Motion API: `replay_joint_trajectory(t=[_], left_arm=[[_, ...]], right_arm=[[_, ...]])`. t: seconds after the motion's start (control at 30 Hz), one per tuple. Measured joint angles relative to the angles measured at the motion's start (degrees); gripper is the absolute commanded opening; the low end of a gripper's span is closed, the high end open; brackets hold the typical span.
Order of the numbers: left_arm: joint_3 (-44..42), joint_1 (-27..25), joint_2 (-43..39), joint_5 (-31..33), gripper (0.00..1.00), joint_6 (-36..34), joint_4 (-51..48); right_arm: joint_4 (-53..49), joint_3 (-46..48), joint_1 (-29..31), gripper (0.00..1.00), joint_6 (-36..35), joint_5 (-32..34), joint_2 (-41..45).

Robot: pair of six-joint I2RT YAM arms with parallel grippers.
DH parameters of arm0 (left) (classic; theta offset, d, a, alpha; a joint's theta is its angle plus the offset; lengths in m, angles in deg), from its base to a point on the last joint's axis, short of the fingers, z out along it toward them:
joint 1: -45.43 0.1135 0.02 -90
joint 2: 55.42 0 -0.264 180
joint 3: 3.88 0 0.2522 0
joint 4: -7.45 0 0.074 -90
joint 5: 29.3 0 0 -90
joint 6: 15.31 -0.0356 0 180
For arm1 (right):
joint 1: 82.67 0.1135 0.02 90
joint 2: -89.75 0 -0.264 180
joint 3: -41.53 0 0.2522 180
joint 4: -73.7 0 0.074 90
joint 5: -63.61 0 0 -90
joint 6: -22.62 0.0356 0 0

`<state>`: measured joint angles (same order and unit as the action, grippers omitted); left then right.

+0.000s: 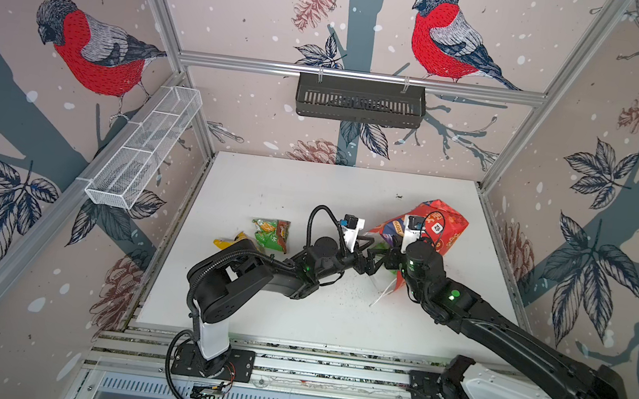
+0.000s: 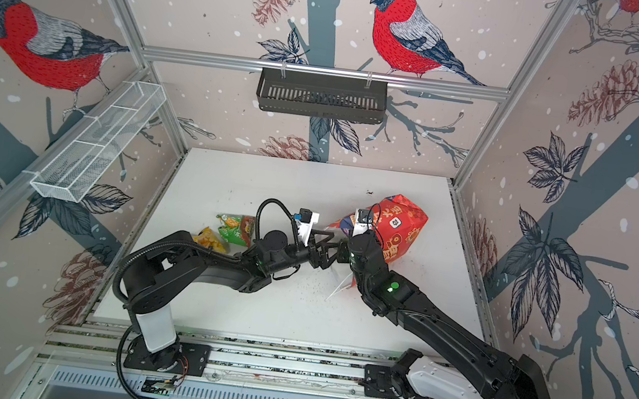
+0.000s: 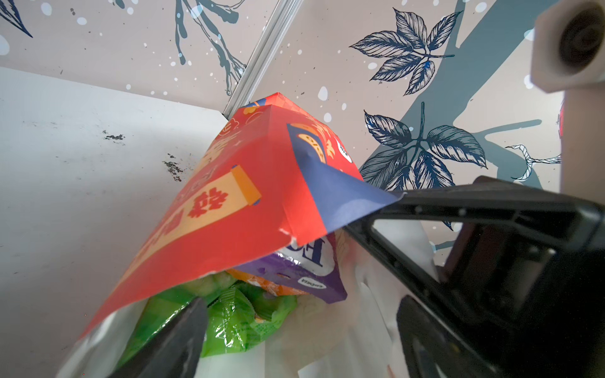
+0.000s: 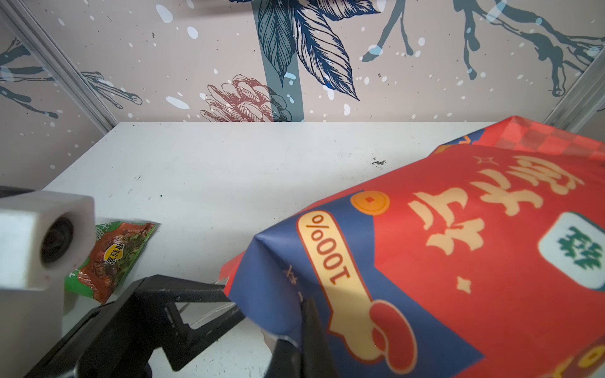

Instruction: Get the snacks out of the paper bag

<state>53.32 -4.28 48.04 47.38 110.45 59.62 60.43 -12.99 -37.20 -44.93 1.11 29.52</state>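
— Several snacks (image 1: 269, 236) loose?
— Green-red packet (image 4: 114, 258), yellow-badged, and yellow packet (image 1: 227, 242), left of the table's (image 1: 310, 191) middle.
— Paper bag (image 1: 442, 225)?
— Tipped over near the right edge; "100%" and gold Chinese characters. Purple packet (image 3: 294, 271), white lettering cut off, and bright green packet (image 3: 235, 320) at its mouth.
— Arms?
— Right gripper (image 4: 305, 311), reaching left, pinches the bag's blue rim. Left gripper (image 3: 302, 299), outstretched at the mouth, jaws spread, empty.

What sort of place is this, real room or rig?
Probably a staged robot test cell, not a home: an aluminium frame holds bird-print wall panels. The left arm and right arm are bolted to a rail before a white table. The paper bag and snacks look like props.
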Motion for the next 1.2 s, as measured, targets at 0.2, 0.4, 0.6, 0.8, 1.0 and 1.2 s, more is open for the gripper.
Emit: replay_joint_trajectory(t=[0.2, 0.4, 0.6, 0.8, 1.0, 1.2], left_arm=[[1.8, -0.3, 0.0, 1.3, 0.87, 1.4, -2.6], [3.2, -0.6, 0.1, 2.1, 0.88, 1.9, -7.2], [5.5, -0.6, 2.3, 2.8, 0.88, 2.9, -9.5], [8.1, -0.6, 4.2, 2.6, 0.88, 4.4, -9.6], [9.7, -0.6, 5.0, 2.5, 0.86, 5.1, -10.3], [10.6, -0.6, 6.5, 1.7, 0.83, 7.0, -10.5]], right_arm=[[0.3, 0.2, -0.9, 0.0, 0.5, -1.3, 0.3], [0.8, 0.5, -1.7, 0.0, 1.8, -3.3, 0.3], [1.3, 0.8, -2.4, 0.0, 2.9, -4.7, 0.3], [1.5, 0.9, -2.9, 0.0, 3.1, -5.6, 0.5], [2.5, 1.2, -3.6, 0.0, 3.1, -6.2, 0.5], [2.6, 1.4, -4.7, 0.0, 3.3, -8.0, 0.1]])
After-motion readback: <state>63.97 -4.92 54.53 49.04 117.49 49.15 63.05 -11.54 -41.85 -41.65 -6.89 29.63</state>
